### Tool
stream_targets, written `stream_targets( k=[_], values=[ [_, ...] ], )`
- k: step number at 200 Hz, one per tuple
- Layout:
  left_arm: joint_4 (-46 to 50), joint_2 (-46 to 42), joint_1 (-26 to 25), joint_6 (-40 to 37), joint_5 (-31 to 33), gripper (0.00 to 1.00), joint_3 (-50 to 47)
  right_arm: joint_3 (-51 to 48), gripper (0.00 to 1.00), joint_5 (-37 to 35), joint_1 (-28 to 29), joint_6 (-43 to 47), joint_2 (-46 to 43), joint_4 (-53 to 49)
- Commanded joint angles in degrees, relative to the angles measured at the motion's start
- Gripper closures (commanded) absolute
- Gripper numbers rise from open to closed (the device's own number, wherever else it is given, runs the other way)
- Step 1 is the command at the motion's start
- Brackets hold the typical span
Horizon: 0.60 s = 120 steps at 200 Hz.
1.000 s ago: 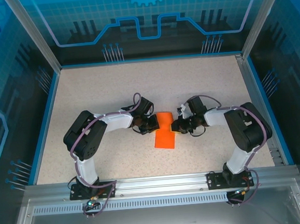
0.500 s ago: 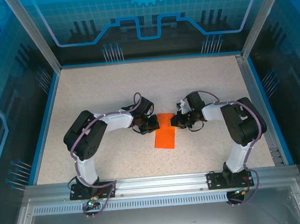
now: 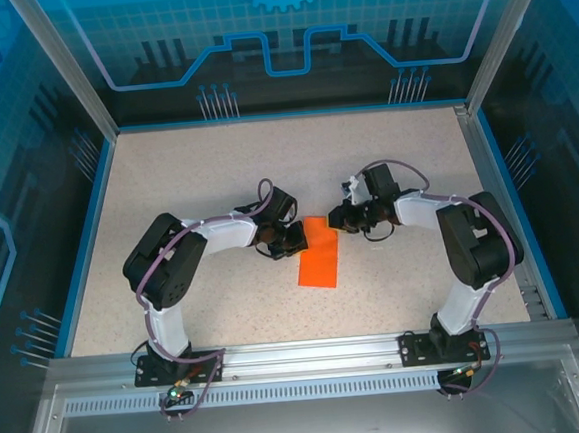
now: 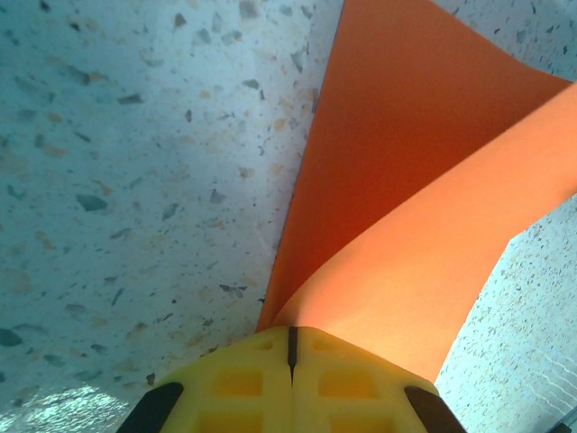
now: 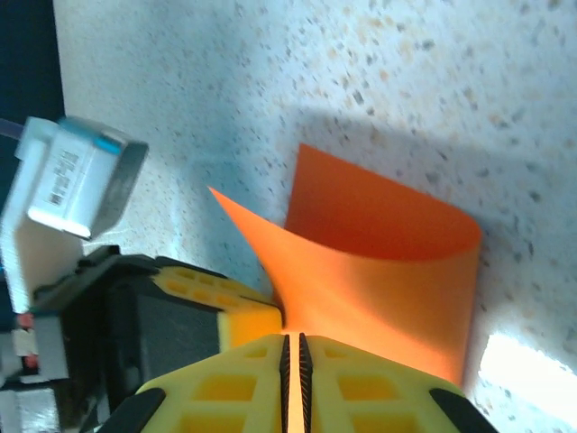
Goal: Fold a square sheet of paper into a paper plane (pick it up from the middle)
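The orange sheet of paper [image 3: 318, 263] lies near the middle of the speckled desk [image 3: 186, 174]. It is folded over on itself, and its far end is lifted and curls open into two layers. The left gripper [image 4: 290, 336] is clamped tight on the left edge of that raised end. The right gripper [image 5: 290, 343] is slightly open at its right edge, and the two face each other close together.

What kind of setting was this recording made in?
Probably a lab or demo booth for robots: two arms bolted to a metal rail, a speckled table walled by blue printed panels, and one orange paper between them.
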State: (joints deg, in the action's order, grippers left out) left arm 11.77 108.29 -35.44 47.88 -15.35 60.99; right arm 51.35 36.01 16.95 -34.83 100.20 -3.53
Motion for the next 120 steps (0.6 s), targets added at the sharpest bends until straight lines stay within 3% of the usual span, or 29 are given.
stream_targets(
  k=[1, 47, 120],
  values=[
    [5.71, 2.72, -0.76, -0.95, 2.13, 1.0, -0.62, 0.5, 0.86, 1.74, -1.0, 0.82, 3.88, -0.26],
    [5.76, 2.71, -0.75, -1.14, 2.26, 1.0, -0.78, 0.19, 0.87, -2.51, -0.96, 1.33, 7.67, -1.57],
    [5.87, 2.87, -0.72, -1.27, 2.25, 1.0, -0.61, 6.05, 0.85, 0.81, -1.96, 1.58, 3.79, -4.98]
  ],
)
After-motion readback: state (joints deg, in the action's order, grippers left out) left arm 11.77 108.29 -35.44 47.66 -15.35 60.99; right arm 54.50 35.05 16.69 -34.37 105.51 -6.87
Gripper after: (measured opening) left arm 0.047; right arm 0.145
